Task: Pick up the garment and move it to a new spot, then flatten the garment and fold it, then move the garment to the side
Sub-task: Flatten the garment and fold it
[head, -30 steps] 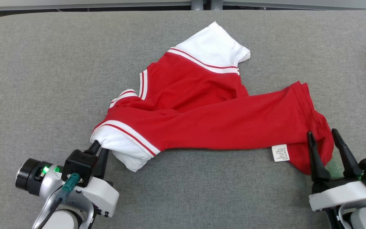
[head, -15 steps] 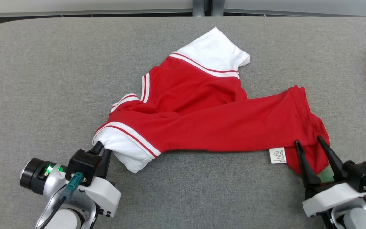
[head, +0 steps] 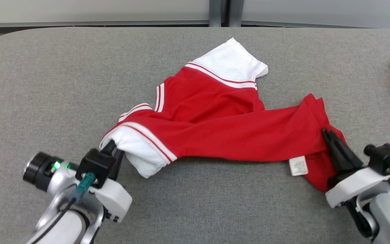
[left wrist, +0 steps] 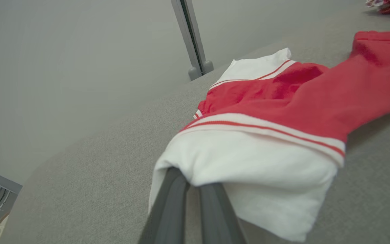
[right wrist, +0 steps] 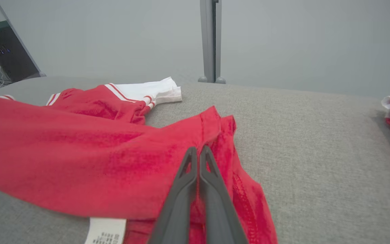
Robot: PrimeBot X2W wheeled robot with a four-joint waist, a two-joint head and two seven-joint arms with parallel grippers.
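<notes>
Grey table (head: 46, 84) is spreading wide around; left gripper (head: 112, 148) is pinching the garment (head: 222, 132) by its sleeve edge, right gripper (head: 326, 133) by its hem.

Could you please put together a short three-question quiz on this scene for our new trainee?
1. True or false: the left claw is shut on a white sleeve of the garment.
2. The white care label lies nearest: A) the right claw; B) the left claw; C) the neckline.
3. Fill in: the table is covered in ___ fabric.
Key: 1 true; 2 A; 3 grey.
</notes>
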